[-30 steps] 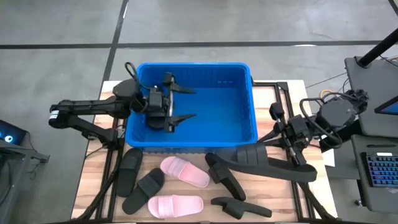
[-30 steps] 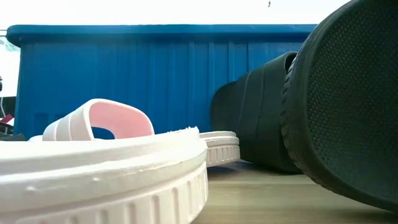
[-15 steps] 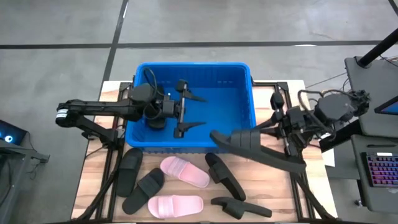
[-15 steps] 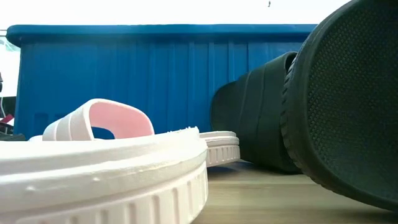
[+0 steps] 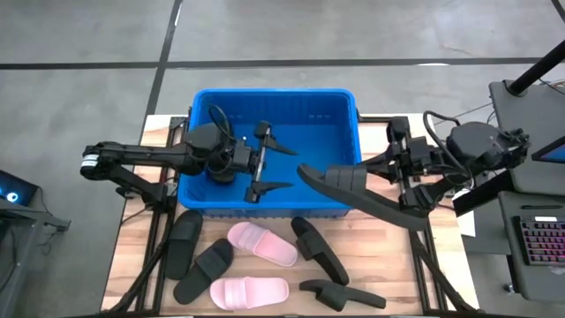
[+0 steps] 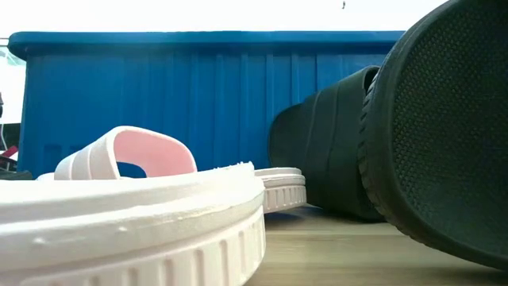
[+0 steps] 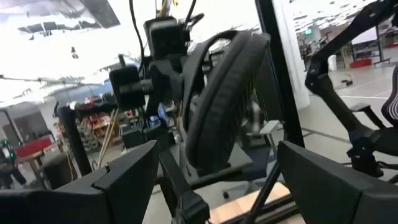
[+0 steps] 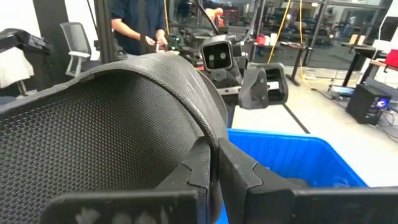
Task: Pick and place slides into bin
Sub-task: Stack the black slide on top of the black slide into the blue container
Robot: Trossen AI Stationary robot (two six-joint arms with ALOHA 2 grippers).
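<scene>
The blue bin (image 5: 265, 190) stands at the table's far middle. My left gripper (image 5: 281, 168) hovers open over the inside of the bin, with nothing between its fingers. My right gripper (image 5: 393, 177), by the bin's right wall, is shut on a black slide (image 5: 362, 194) held in the air. The slide's left end reaches over the bin's near right corner. Several other slides lie on the wood in front of the bin, black ones (image 5: 184, 243) (image 5: 316, 249) and two pink ones (image 5: 263, 244) (image 5: 249, 291). My right gripper pinches the black slide between its two shut fingers (image 8: 214, 165) at one long edge (image 8: 199, 134), close to the strap (image 5: 349, 181). The fingers come about level from the table's right and lie across the slide. The slide is lifted clear and tipped on its side, its grained footbed (image 8: 93, 124) facing the wrist camera.
The low view shows the bin's near wall (image 6: 198, 95) behind a pink slide (image 6: 127, 159) and a black one (image 6: 333, 159). A metal frame borders the table on both sides. A desk with a keyboard (image 5: 538, 243) stands beyond the right edge.
My right gripper has carried the black slide toward the table's far edge and the bin, swinging it so that its left end now reaches over the bin's near right corner. My left gripper, still open, has moved toward the table's right across the inside of the bin.
</scene>
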